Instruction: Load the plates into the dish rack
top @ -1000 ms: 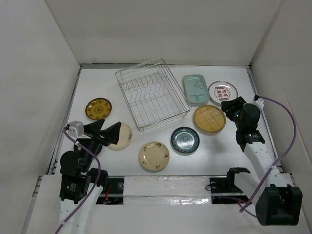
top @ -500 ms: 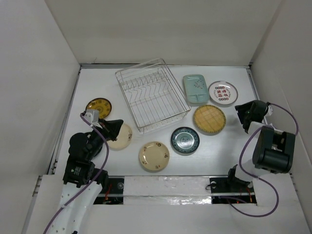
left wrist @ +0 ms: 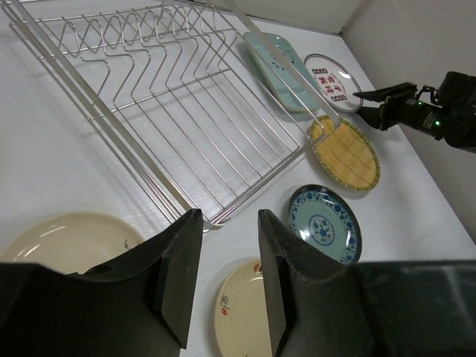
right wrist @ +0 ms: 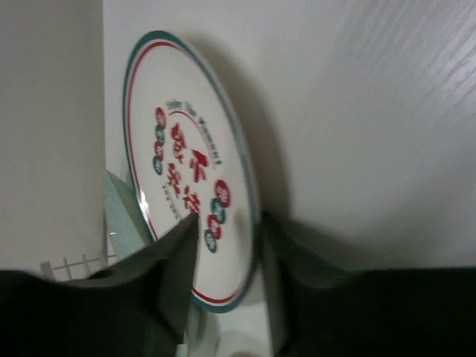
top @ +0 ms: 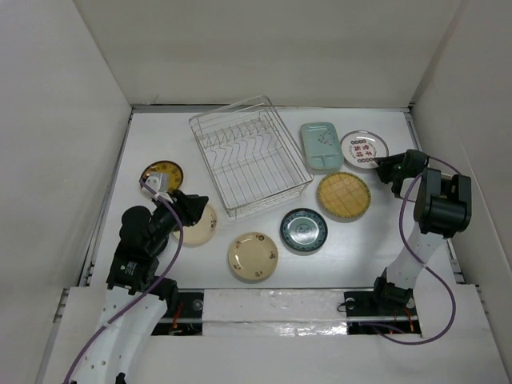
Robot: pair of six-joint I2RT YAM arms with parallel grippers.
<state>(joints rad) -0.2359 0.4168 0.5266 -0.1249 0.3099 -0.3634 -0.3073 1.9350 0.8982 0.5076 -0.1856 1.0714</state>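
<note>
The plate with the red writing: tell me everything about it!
It is a round, glossy white plate with a teal-and-red ring at its rim and red and teal print in the middle. It lies at the table's far right, beside the pale green dish. The right gripper has its fingers either side of the near rim.

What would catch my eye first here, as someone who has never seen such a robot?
The big silver wire dish rack stands empty at the back middle of the table, with small plates lying flat to its left, front and right. At far right, the right gripper has its fingers either side of the rim of the white plate with red print.
</note>
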